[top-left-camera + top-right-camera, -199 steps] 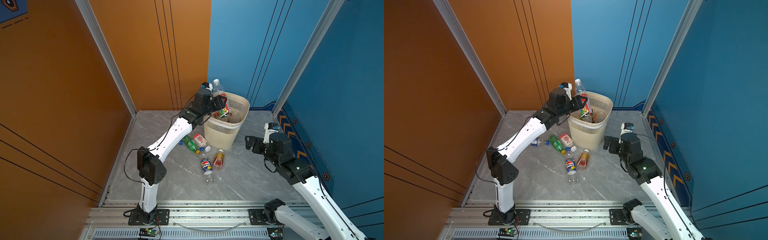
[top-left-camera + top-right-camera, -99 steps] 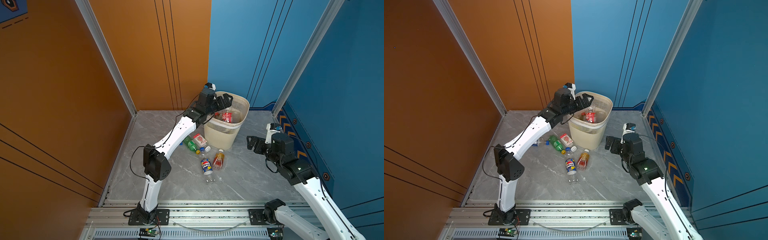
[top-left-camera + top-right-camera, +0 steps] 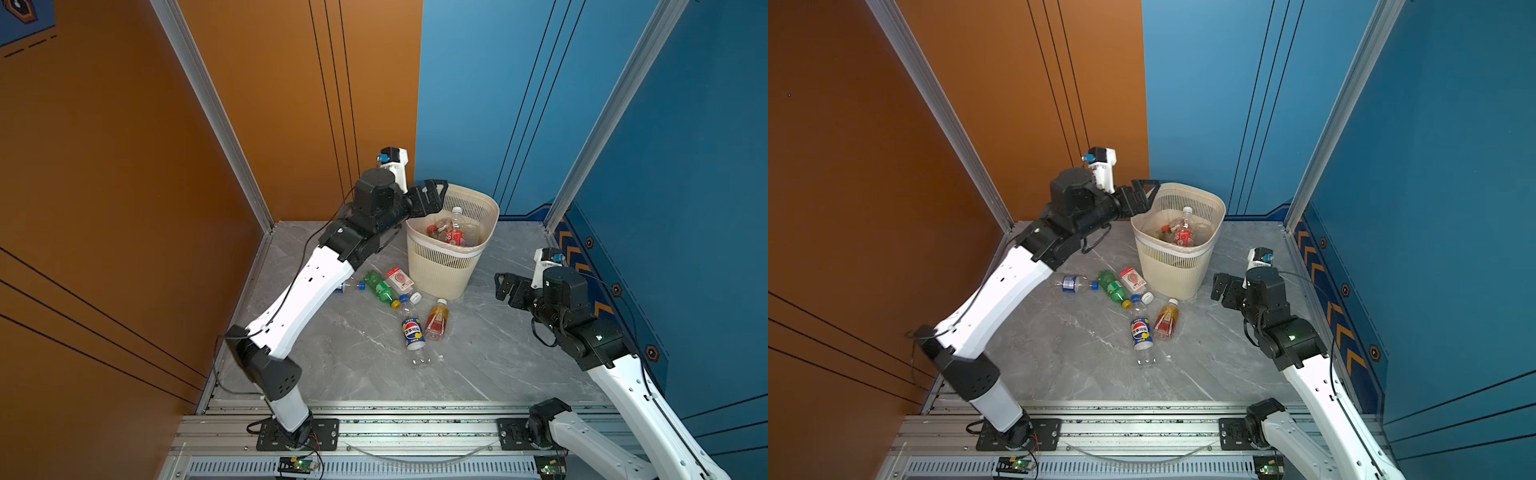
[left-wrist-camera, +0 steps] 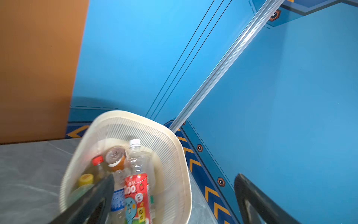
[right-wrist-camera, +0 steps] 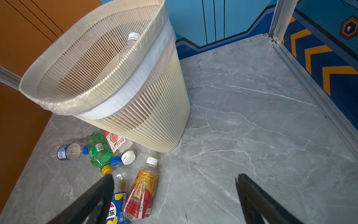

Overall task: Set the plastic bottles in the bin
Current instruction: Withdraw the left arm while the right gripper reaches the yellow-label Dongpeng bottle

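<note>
The cream slatted bin [image 3: 453, 266] [image 3: 1177, 274] [image 4: 174, 139] [image 5: 155, 108] stands at the back of the floor with several plastic bottles inside, a red-labelled one [image 3: 456, 235] [image 3: 1183, 236] [image 4: 136, 188] on top. My left gripper [image 3: 439, 196] [image 3: 1150, 195] [image 4: 174, 180] hangs open and empty over the bin's left rim. On the floor lie a green bottle [image 3: 380, 289] [image 5: 98, 151], a blue-labelled cola bottle [image 3: 413, 332] [image 5: 116, 207] and an orange-labelled bottle [image 3: 437, 322] [image 5: 143, 190]. My right gripper [image 3: 505, 286] [image 3: 1219, 286] [image 5: 174, 178] is open, low, right of them.
A white watermelon-labelled bottle [image 3: 1133, 279] [image 5: 118, 143] lies against the bin's foot, and a clear blue-labelled bottle [image 3: 1071, 283] [image 5: 65, 152] lies partly under my left arm. Orange and blue walls close in the grey marble floor [image 3: 498, 361].
My left gripper held a clear bottle above the bin; it has opened and the bottle now lies inside. The right gripper has shifted slightly.
</note>
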You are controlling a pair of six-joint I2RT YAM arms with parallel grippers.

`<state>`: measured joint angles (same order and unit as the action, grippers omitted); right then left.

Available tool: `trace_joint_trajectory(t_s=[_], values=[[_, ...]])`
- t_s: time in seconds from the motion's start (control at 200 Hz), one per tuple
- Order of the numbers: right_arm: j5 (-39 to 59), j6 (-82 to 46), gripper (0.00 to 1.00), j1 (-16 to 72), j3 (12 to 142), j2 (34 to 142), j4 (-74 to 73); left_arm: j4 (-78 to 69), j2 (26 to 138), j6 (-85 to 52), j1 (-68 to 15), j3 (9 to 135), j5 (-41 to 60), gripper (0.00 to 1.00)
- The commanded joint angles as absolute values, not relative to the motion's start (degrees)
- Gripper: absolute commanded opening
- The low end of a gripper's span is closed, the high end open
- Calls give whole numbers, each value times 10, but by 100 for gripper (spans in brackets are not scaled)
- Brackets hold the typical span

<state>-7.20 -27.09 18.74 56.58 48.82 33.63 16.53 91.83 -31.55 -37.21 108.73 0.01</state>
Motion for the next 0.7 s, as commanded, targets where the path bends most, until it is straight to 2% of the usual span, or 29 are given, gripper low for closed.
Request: trace_joint_trajectory(t_s=[0.0,0.13,0.3,0.461,0.696], values=[[-58,-287,100,190,572,496,360,180,816,-231,-378,951,-95,98],[-62,-303,100,211,574,504,367,196,669,-251,-359,726,-183,98],[-93,-328,100,272,574,518,370,274,536,-325,-303,547,-189,98],[-142,-365,100,356,574,541,365,285,466,-357,-247,479,-160,98],[-202,-439,100,513,567,623,330,296,448,-374,-190,446,-128,97]])
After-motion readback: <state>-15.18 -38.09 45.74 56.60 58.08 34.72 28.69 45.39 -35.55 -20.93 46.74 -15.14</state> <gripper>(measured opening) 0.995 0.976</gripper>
